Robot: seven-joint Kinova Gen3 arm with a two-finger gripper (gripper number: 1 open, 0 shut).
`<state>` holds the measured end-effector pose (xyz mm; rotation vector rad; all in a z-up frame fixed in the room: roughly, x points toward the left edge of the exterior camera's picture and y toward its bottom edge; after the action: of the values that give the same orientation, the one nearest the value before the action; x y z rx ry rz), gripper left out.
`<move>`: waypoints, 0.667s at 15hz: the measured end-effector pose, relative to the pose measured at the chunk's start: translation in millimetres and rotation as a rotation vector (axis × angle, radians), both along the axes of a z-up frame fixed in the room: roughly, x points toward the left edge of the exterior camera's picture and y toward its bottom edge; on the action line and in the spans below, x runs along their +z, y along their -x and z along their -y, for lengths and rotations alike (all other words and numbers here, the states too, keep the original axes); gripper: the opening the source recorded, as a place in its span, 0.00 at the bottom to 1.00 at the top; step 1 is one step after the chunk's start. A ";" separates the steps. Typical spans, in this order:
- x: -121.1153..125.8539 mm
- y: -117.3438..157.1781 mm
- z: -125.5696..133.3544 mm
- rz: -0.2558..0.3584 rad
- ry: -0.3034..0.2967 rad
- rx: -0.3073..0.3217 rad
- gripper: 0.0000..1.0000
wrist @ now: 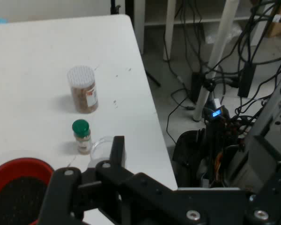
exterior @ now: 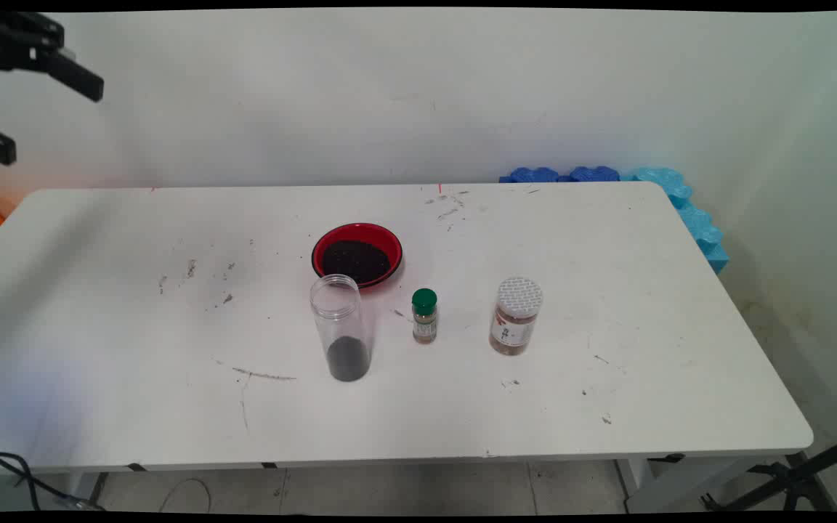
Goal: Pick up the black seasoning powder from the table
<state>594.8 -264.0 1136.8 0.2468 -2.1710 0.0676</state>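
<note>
Well below the raised gripper (exterior: 26, 109), a bowl (wrist: 18, 168) is seen nearest, a small bottle (wrist: 81, 136) beyond, a capped jar (wrist: 83, 89) farthest.

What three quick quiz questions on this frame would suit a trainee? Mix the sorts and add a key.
1. True or false: the gripper holds the clear tube.
2. Which stands between the clear tube and the white-capped jar? A) red bowl B) green-capped bottle C) blue foam
3. Fill in: the red bowl holds dark ____.

Key:
1. False. It is raised at the upper left, open and empty, far from everything on the table.
2. B, the green-capped bottle.
3. Grains; the same dark stuff lies in the tube's bottom.
</note>
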 end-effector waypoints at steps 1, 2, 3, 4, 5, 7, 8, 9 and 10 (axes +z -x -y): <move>-5.6 -1.1 -1.4 0.004 -0.001 0.011 1.00; -14.0 -2.3 -3.7 0.010 -0.001 0.030 1.00; -20.8 -3.1 -5.8 0.017 -0.002 0.048 1.00; -28.2 -3.9 -7.8 0.024 -0.002 0.069 1.00; -38.4 -5.2 -11.5 0.032 -0.004 0.100 1.00; -56.5 -6.4 -19.2 0.050 -0.009 0.153 1.00; -66.9 -6.6 -23.8 0.058 -0.009 0.180 1.00; -76.2 -6.4 -27.4 0.065 -0.009 0.202 1.00; -87.0 -5.6 -31.7 0.074 -0.007 0.229 1.00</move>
<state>600.5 -232.3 1049.8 0.5032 -2.2083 0.2018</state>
